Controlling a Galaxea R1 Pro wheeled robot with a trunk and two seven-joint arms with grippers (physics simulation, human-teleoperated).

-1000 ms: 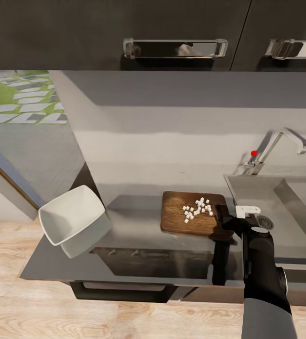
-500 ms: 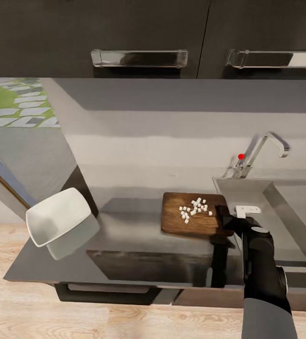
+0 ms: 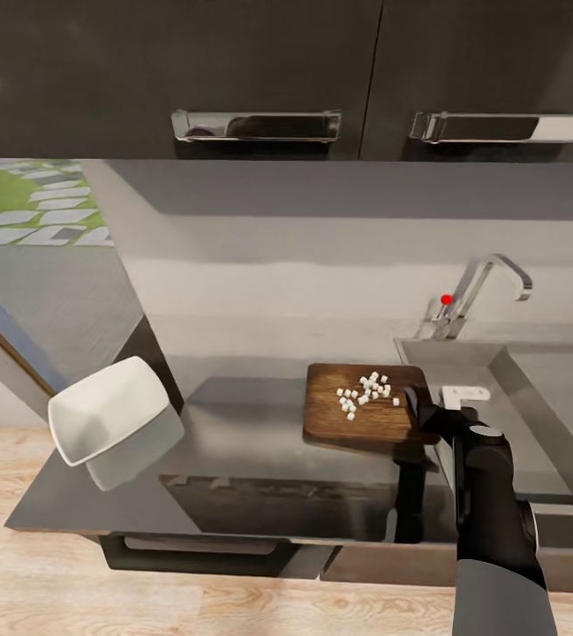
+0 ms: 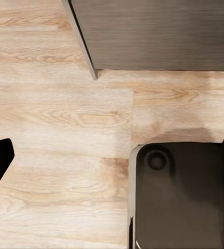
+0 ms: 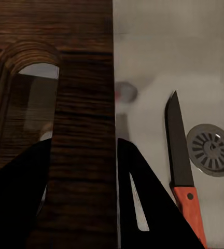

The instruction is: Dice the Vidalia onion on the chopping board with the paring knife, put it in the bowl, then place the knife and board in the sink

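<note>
the right claw [image 5: 83, 171] grips the slotted end of the dark brown wooden chopping board [image 3: 357, 415], white onion dice [image 3: 365, 391] on top, beside the grey steel sink [image 3: 498, 389]; the orange-handled paring knife [image 5: 180, 155] lies inside. left claw's state: cannot tell.

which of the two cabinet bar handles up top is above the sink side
The right-hand chrome bar handle, over the grey steel sink; the other chrome handle sits further left.
</note>
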